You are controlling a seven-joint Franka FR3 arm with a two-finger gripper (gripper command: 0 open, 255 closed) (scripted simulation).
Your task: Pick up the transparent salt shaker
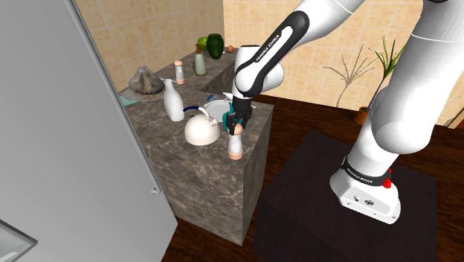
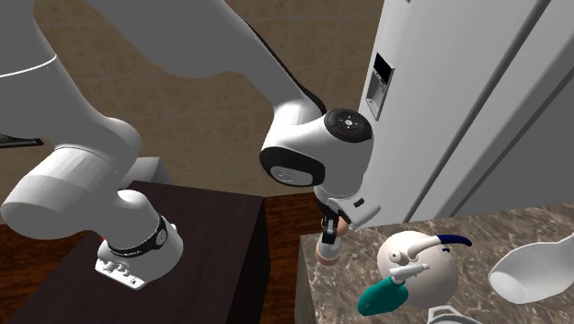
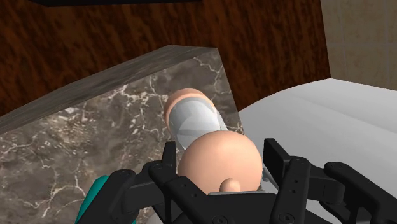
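Task object: the salt shaker, with a clear body between a peach cap and a peach base, stands upright on the desk.
Location: close to the desk corner on the side facing the stand, right by the edge. A white kettle sits just beside it toward the middle of the desk.
Pincer: the pincer hangs directly over the shaker, pointing down. In the wrist view the pincer is spread, with one finger on each side of the rounded cap. No squeeze shows.
Step in hand (judged): final descent and closing. The shaker's base rests on the desk, so the lift has not begun.
Good practice: lower a little further so the pads meet the straight clear body and not the domed cap, which could slip out upward.
Alignment: keep the cap centred between the fingers so both touch together; uneven contact could tip the shaker over the nearby edge.
Clearance: close gently, then lift straight up, away from the kettle.
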